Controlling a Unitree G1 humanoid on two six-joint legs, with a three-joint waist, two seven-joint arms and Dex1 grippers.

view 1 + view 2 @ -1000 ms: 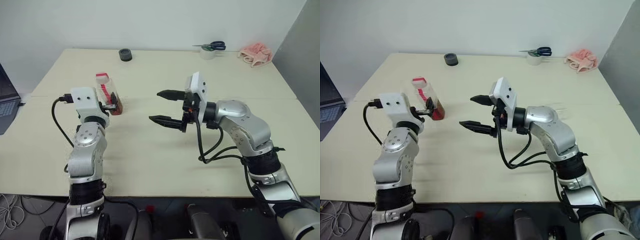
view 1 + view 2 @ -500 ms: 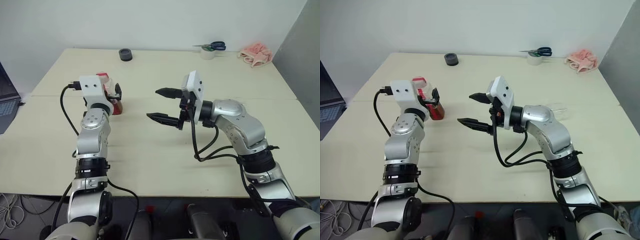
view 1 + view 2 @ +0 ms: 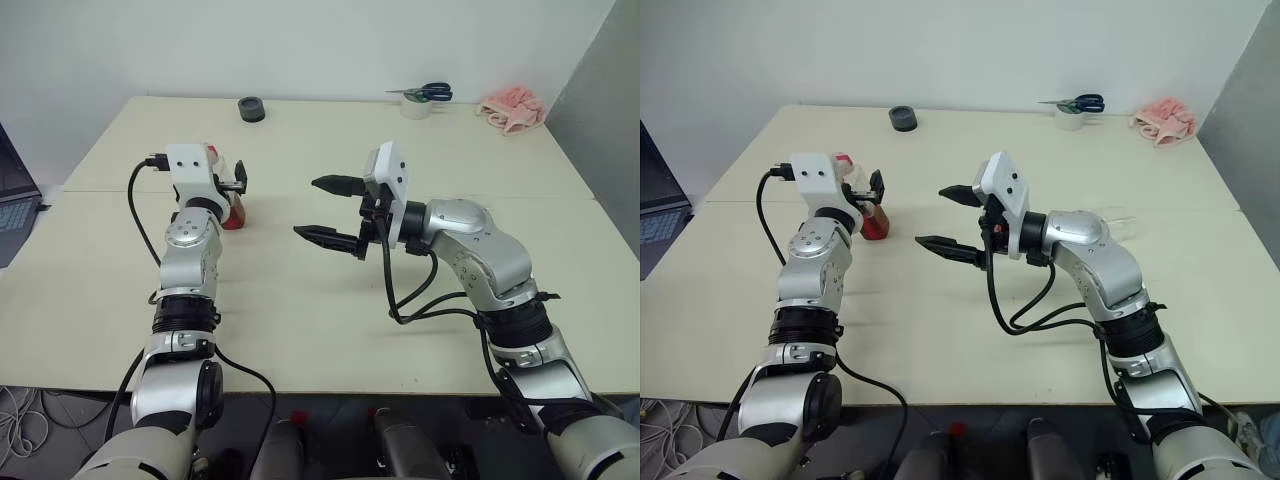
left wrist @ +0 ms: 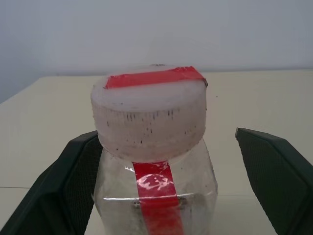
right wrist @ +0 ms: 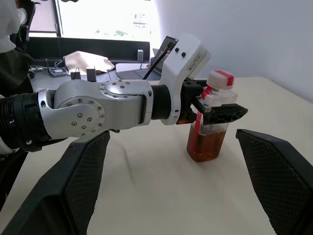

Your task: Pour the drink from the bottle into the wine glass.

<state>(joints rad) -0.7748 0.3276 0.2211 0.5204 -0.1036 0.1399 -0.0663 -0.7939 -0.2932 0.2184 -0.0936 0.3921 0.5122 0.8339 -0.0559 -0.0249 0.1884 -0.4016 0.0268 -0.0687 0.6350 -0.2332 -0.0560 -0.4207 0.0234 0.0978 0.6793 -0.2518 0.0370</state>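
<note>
As it stands upright, bottle (image 5: 209, 120) between wide left claw (image 5: 217, 111) fingers, right claw (image 3: 332, 210) agape

My L arm is stretched fwd, left gripper (image 3: 236, 180) level w/ fingers spread wide. R arm bent across centre, right gripper (image 3: 330, 210) pointing left, fingers apart, nothing held.
</note>
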